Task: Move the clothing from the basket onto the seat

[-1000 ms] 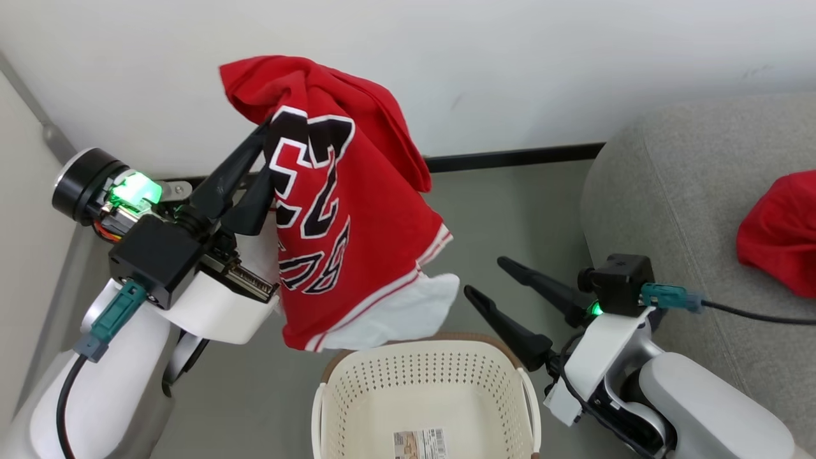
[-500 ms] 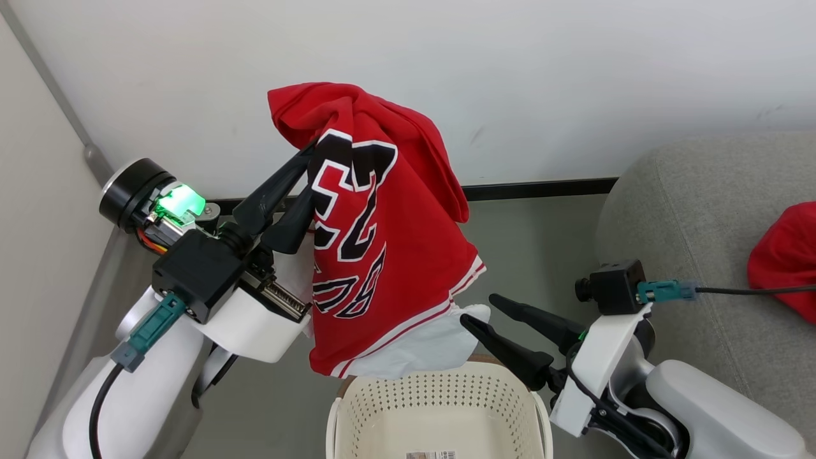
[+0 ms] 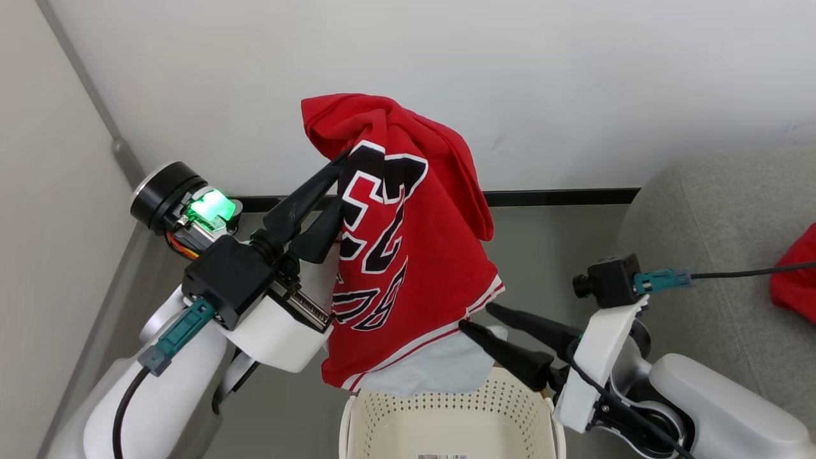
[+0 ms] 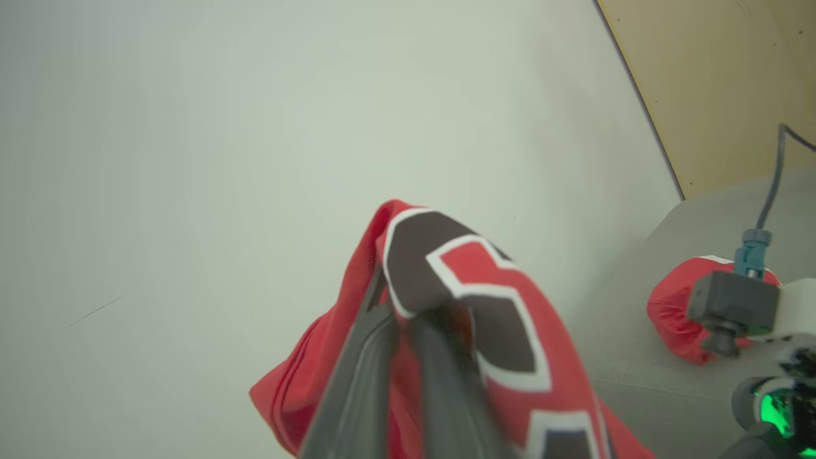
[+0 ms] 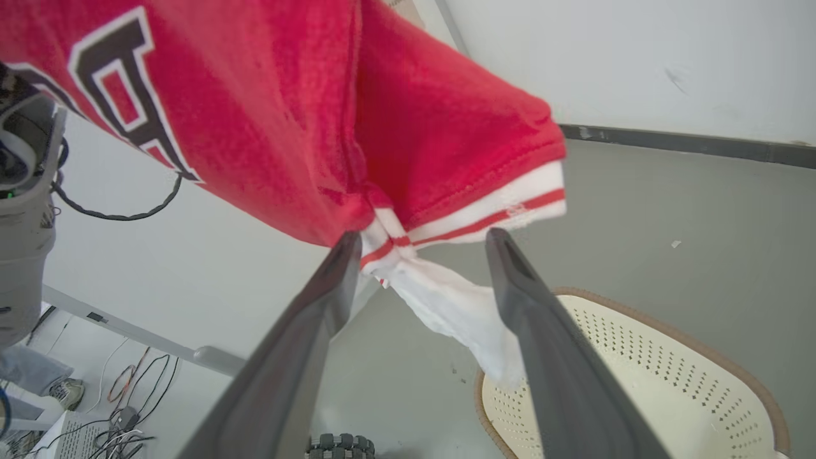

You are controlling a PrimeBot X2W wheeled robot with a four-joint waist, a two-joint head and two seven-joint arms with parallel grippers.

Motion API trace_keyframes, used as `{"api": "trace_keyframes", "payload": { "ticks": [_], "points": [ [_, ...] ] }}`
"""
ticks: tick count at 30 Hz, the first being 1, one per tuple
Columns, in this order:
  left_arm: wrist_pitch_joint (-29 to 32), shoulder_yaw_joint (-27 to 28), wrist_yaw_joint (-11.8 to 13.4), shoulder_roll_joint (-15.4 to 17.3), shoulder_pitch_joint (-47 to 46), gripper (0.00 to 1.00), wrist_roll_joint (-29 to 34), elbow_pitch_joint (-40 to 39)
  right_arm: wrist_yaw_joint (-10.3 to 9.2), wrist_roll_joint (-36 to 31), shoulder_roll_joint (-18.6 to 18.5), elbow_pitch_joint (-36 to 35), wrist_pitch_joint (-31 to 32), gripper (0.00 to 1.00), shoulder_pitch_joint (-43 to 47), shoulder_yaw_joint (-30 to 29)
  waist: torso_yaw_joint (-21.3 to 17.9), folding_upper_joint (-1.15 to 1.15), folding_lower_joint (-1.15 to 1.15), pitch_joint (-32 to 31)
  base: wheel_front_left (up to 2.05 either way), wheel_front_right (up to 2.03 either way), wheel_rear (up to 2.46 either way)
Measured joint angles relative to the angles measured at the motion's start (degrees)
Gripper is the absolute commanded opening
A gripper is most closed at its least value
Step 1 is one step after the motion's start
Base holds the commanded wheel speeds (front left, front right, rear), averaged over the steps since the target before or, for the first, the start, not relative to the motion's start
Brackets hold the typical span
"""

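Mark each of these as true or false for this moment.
1. The left gripper is shut on the jersey. True.
2. The right gripper is shut on the jersey's hem. False: its jaws stand open, with the hem between them.
3. The jersey lies in the basket. False: it hangs in the air above the basket.
4. A red garment lies on the sofa. True.
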Motion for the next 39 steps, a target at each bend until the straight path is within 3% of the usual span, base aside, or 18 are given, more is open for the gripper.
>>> {"api": "trace_keyframes", "payload": {
  "ticks": [12, 23, 24, 25, 27, 28, 29, 39],
  "points": [
    [1.13, -1.31, -0.20, -0.80, -1.36, 0.00, 0.01, -0.90, -0.01, 4.09, -0.30, 1.20, 0.65, 1.00, -1.09, 2.09, 1.71, 0.00, 0.00, 0.43, 0.00, 0.00, 0.00],
    [2.11, -2.79, -0.27, -2.31, -2.33, 0.00, -0.21, -1.02, -0.01, 1.09, 1.33, 3.54, -3.16, 1.00, -7.00, 6.12, 3.30, 0.00, 0.00, 1.12, 0.00, 0.00, 0.00],
    [2.32, -2.79, -0.27, -2.40, -2.33, 0.00, -0.24, -1.00, -0.01, 0.83, 1.56, 3.64, -3.83, 0.60, -7.42, 6.37, 3.40, 0.00, 0.00, 1.19, 0.00, 0.00, 0.00],
    [2.46, -2.78, -0.27, -2.44, -2.33, 0.00, -0.30, -0.98, -0.01, 0.52, 2.00, 3.67, -4.64, 0.45, -7.71, 6.60, 3.48, 0.00, 0.00, 1.27, 0.00, 0.00, 0.00],
    [2.46, -2.64, -0.26, -2.45, -2.33, 0.00, -0.60, -0.87, -0.01, -0.51, 2.96, 3.88, -6.09, 0.32, -8.32, 7.79, 3.51, 0.00, 0.00, 1.46, 0.00, 0.00, 0.00],
    [2.46, -2.57, -0.26, -2.45, -2.32, 0.00, -0.87, -0.81, -0.01, -1.19, 3.37, 4.20, -6.65, 0.20, -8.56, 8.32, 3.47, 0.00, 0.00, 1.53, 0.00, 0.00, 0.00],
    [2.46, -2.54, -0.26, -2.46, -2.32, 0.00, -1.25, -0.80, 0.00, -1.74, 3.72, 4.65, -7.45, 0.00, -8.64, 8.72, 3.41, 0.00, 0.00, 1.59, 0.00, 0.00, 0.00],
    [2.46, -1.23, 0.16, -2.44, -0.88, 0.00, -2.82, 1.37, 0.00, -4.20, 4.95, 5.70, -15.56, 0.00, -9.44, 11.10, 2.04, 0.00, 0.00, 2.22, 0.00, 0.00, 0.00]
  ]
}}
